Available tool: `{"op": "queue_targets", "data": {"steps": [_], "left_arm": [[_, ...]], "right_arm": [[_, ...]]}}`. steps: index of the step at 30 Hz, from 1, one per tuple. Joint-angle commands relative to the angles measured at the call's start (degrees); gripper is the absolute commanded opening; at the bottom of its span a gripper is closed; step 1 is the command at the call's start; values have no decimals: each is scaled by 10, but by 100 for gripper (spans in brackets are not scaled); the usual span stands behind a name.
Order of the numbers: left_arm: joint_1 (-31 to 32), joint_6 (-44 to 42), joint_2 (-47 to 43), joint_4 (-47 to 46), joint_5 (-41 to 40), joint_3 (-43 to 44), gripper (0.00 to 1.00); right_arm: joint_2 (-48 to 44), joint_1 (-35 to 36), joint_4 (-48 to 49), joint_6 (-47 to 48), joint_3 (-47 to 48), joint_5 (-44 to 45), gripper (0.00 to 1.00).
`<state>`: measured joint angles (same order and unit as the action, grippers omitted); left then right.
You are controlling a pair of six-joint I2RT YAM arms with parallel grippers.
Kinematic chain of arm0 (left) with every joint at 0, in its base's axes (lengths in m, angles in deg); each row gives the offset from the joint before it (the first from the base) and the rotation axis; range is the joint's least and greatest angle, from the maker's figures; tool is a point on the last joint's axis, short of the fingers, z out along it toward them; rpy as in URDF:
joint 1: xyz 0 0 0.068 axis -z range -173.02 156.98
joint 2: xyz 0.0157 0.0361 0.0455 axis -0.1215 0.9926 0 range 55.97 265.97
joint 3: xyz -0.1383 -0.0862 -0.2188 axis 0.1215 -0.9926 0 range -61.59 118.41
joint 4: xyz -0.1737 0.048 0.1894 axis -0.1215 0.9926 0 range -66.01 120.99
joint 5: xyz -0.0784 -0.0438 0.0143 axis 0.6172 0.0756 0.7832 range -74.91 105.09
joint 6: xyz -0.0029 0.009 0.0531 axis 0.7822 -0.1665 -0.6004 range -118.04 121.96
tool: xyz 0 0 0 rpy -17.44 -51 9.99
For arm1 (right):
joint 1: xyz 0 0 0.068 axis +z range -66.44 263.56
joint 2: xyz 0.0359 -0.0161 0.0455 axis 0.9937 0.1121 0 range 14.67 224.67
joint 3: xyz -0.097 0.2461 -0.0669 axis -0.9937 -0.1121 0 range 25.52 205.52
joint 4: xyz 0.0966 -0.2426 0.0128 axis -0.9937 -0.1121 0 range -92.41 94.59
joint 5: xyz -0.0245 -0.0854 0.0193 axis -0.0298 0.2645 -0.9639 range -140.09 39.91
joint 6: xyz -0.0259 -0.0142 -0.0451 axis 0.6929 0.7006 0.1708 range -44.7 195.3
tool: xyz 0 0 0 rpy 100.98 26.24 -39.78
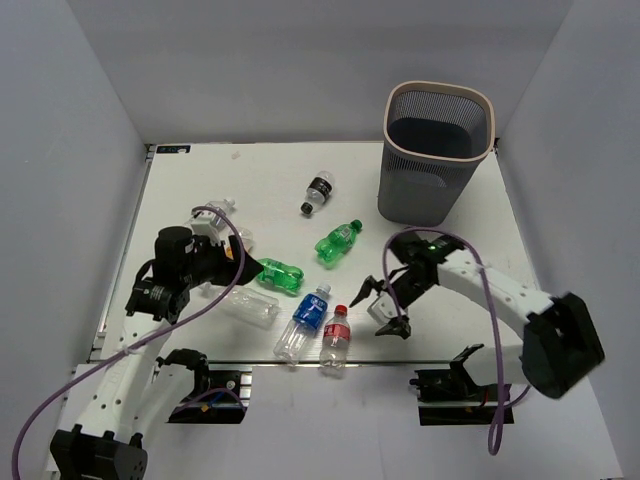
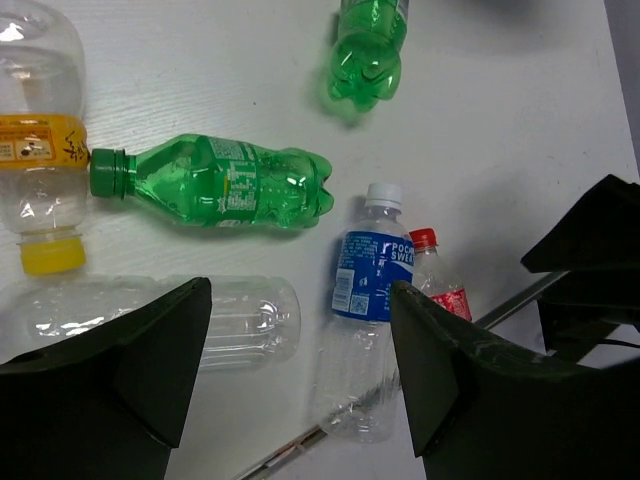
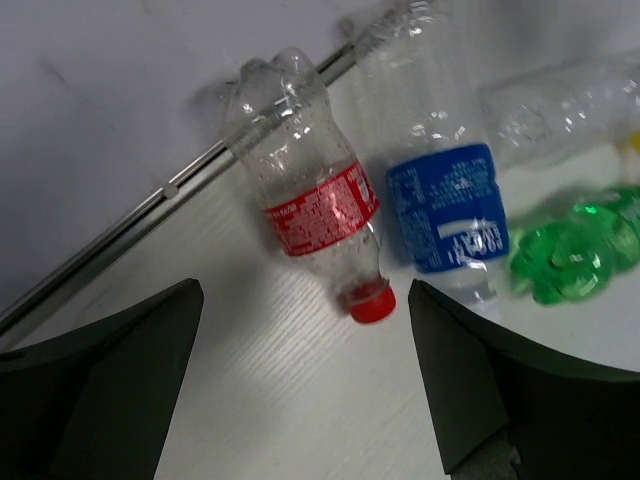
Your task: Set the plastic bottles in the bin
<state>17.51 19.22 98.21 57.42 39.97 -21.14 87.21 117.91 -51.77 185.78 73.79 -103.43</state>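
The bin (image 1: 425,190) stands upright at the far right corner of the worktop (image 1: 250,170), and no bottle shows inside it from above. All the bottles lie on their sides on the worktop.

A black-capped bottle (image 1: 318,192) lies near the bin, to its left and a little nearer the arms. A green bottle (image 1: 339,241) lies near the middle. A second green bottle (image 2: 230,180) lies to its left, cap pointing toward the left edge.

At the near edge, a blue-labelled bottle (image 2: 370,280) and a red-capped bottle (image 3: 315,200) lie side by side, just beside each other, with their bases over the edge rail.

A clear bottle (image 2: 240,320) lies left of the blue-labelled one. A yellow-capped bottle (image 2: 40,150) with an orange label lies toward the left edge, close to the second green bottle's cap.

The left gripper (image 2: 300,295) hangs over the clear bottle. Its jaws are spread apart and hold nothing.

The right gripper (image 3: 305,290) hangs just right of the red-capped bottle, well apart from the bin. Its jaws are wide apart and also hold nothing.
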Motion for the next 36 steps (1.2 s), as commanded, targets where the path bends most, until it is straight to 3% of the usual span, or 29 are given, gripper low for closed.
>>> {"op": "queue_targets", "data": {"steps": [1,8,14,22,26,31,36], "left_arm": [[2,-13,10,30,25,27,82],[2,-7,-7,45,13,32,82],[2,-2,-28,45,13,15,82],[2,-14,-3,25,80,16,77],[2,-35,25,25,96,37,77],[7,-41,36,19,115,37,77],[12,-17,42,-43,149,16,74]], "right_arm": [[54,53,13,154,42,24,88],[146,142,77,105,76,74,86],[171,185,174,33,44,127,86],[226,225,201,-21,41,173,77],[264,240,145,-19,70,183,65],[280,237,58,-31,110,180,43],[213,206,34,-147,114,165,22]]}}
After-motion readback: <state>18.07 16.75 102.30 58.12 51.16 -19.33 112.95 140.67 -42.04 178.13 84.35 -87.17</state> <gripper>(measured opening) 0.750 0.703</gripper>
